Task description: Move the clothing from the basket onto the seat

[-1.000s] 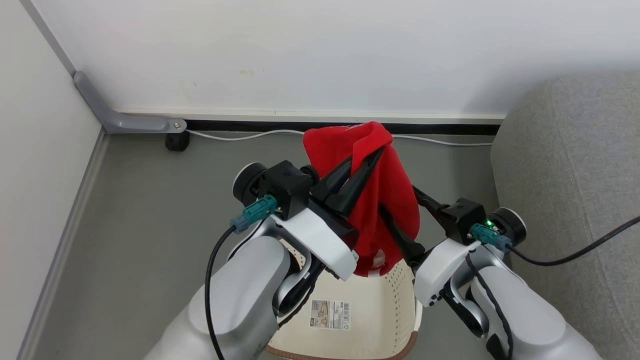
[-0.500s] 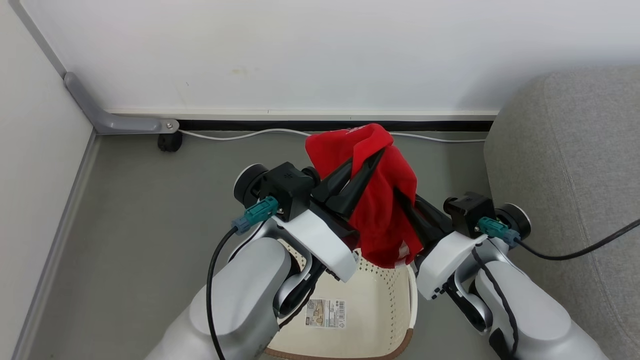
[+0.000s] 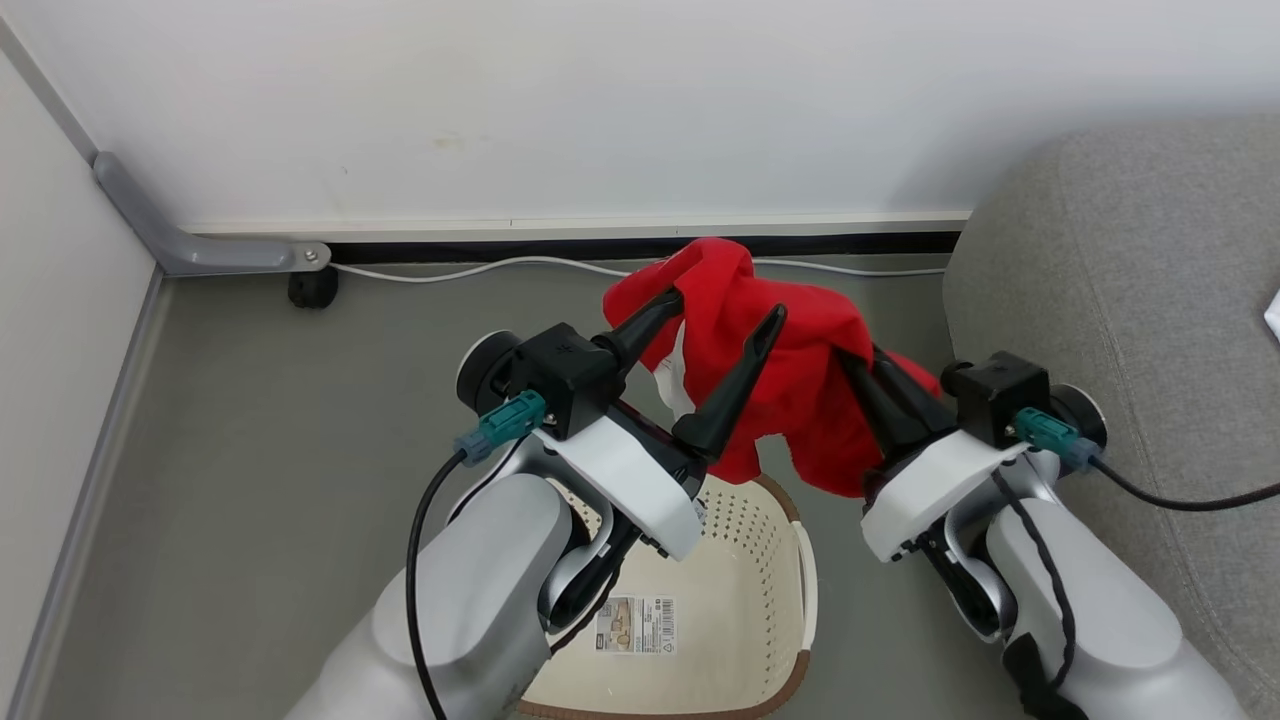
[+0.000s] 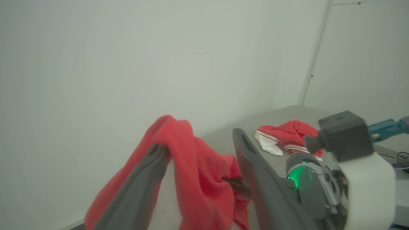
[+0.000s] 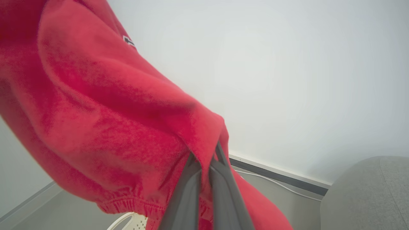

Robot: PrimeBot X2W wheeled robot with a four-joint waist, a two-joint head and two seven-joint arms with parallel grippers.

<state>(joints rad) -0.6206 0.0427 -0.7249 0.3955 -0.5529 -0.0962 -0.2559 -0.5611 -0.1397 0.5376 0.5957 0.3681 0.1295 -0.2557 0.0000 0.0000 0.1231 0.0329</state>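
— Above the basket (image 3: 760, 530), far left first: how is the left claw (image 3: 712, 322) set?
— Spread wide. The red garment (image 3: 800, 380) hangs over one of its fingers and sags through the gap; nothing is pinched there.
— So what carries the cloth?
— Further right, the right claw (image 3: 865, 365), its fingers pressed together on a bunched fold high in the drape. The right wrist view shows that fold squeezed between them, with a gathered hem hanging below.
— How will it handle?
— Light, limp and fleecy, I'd judge. It has no stiffness, so it will swing and trail under whatever holds it. It's not slippery, but a single thin layer could creep out. A thick bunch, like the one taken, is the better hold.
— Any snag?
— The loop over the left finger may drag when the arms part.
— And the seat (image 3: 1120, 280)?
— At the right, just beside the right arm, near the hanging cloth, which is in the air over the floor. A second garment (image 4: 287, 135) lies on the seat.
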